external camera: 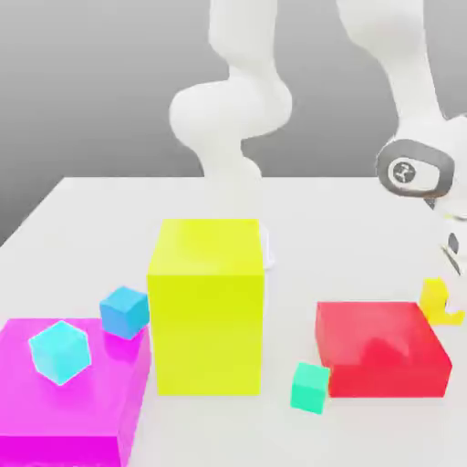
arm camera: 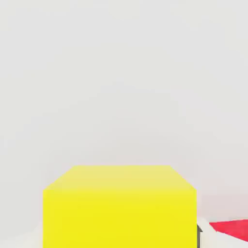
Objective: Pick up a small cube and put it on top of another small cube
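The small plain yellow cube (external camera: 434, 297) (arm camera: 119, 207) sits at the exterior view's three o'clock, just beyond the flat red block's (external camera: 381, 348) one o'clock corner. The white tool (external camera: 449, 288) is right at it; whether it is clenched I cannot tell.

The arm (external camera: 239, 109) is smooth glossy white, with a grey-ringed round joint cap (external camera: 415, 170).
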Robot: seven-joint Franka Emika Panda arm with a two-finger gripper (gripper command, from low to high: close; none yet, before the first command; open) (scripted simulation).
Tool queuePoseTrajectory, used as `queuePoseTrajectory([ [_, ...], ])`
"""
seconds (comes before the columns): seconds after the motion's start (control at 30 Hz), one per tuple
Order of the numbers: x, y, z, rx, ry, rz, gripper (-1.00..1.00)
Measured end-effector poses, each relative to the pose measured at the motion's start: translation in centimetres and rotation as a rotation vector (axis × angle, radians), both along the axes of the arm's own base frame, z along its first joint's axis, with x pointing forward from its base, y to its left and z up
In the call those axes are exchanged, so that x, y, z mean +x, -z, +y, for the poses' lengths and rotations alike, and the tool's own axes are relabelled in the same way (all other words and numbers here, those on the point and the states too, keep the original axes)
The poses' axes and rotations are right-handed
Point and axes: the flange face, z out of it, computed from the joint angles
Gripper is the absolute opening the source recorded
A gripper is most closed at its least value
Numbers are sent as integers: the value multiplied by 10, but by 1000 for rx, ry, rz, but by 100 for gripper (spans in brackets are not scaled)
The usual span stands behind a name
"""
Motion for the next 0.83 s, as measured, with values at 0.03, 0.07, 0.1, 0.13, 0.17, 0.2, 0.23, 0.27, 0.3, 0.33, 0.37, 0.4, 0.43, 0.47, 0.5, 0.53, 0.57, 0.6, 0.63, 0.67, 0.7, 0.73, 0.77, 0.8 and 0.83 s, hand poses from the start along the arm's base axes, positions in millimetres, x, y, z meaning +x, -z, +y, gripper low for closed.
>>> queuePoseTrajectory([
  [0.03, 26, -7, -27, -3, 80, -4, -100],
  [0.07, 51, -15, -58, -6, 163, -8, -100],
  [0.1, 71, -22, -87, -8, 237, -11, -100],
  [0.13, 88, -30, -116, -10, 307, -13, -100],
  [0.17, 102, -37, -146, -11, 374, -15, -100],
  [0.2, 114, -45, -176, -12, 440, -16, -100],
  [0.23, 123, -52, -207, -13, 506, -16, -100],
  [0.27, 130, -60, -238, -13, 572, -16, -100],
  [0.3, 135, -67, -271, -12, 640, -15, -100],
  [0.33, 137, -74, -305, -11, 708, -14, -100],
  [0.37, 136, -81, -338, -9, 775, -12, -100],
  [0.4, 133, -88, -370, -6, 841, -10, -100],
  [0.43, 128, -95, -402, -2, 905, -8, -100],
  [0.47, 121, -102, -432, 2, 967, -5, -100],
  [0.5, 111, -108, -462, 8, 1028, -1, -100],
  [0.53, 100, -114, -490, 14, 1088, 2, -100],
  [0.57, 92, -114, -508, 20, 1127, 6, -100],
  [0.6, 88, -107, -517, 24, 1145, 8, -100],
  [0.63, 87, -96, -520, 26, 1151, 9, -100],
  [0.67, 87, -84, -521, 27, 1153, 9, -100],
  [0.7, 86, -71, -521, 26, 1154, 9, -100],
  [0.73, 86, -62, -521, 24, 1154, 8, 100],
  [0.77, 86, -62, -521, 24, 1154, 8, 100],
  [0.8, 86, -62, -521, 24, 1153, 8, 100],
  [0.83, 86, -62, -521, 24, 1153, 8, 100],
])
